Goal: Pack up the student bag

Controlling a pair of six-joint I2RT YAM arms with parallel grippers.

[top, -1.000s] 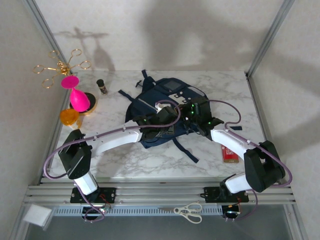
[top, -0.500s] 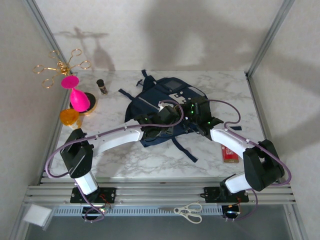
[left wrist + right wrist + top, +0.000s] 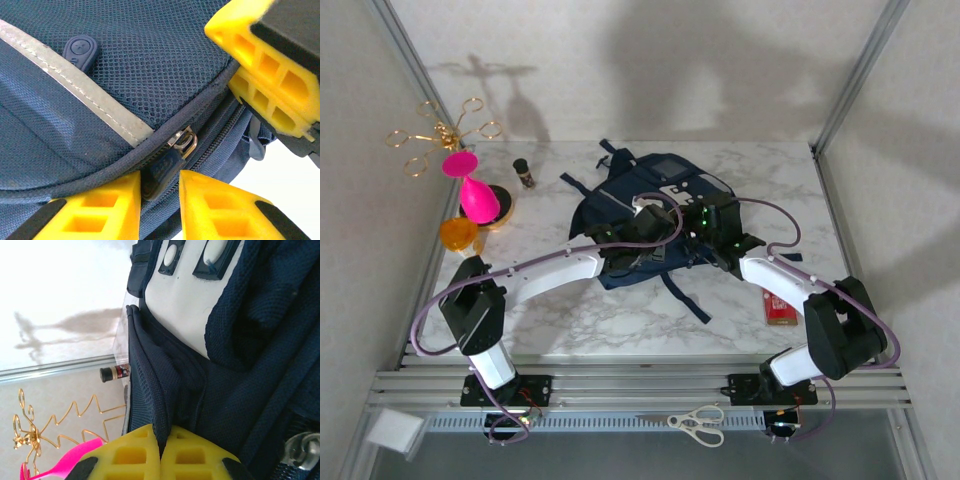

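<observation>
Lying near the middle of the marble table (image 3: 790, 180), a little toward its far side, the student bag (image 3: 620, 195) is seen as a navy heap with a grey-white patch turned upward and a dark strap (image 3: 682, 297) trailing toward the near edge. Its zipper pull (image 3: 167, 162) is set between the yellow fingers of the left gripper (image 3: 160, 177), which are closing around both sides of the tab — the claw is not yet clamped on it, just below a pale grey stripe (image 3: 85, 92). The right gripper (image 3: 161, 432) is held at the bag's right side, its fingers brought together with a fold of the navy mesh pinched between them; the two grippers are placed just beside each other over the bag. To the right of the bag, near the right arm, a small red box (image 3: 781, 308) is laid flat on the marble. At the far left of the table a small dark bottle (image 3: 524, 173) is stood upright, and nearer along the left edge a pink vase-shaped object (image 3: 475, 195) and an orange item (image 3: 458, 233) are set close together — the pink one on a dark round base. A gold wire stand (image 3: 438, 130) is seen beyond them by the left wall. Off the table, on the near ledge below the arm bases, a pair of scissors (image 3: 697, 420) is laid flat.
</observation>
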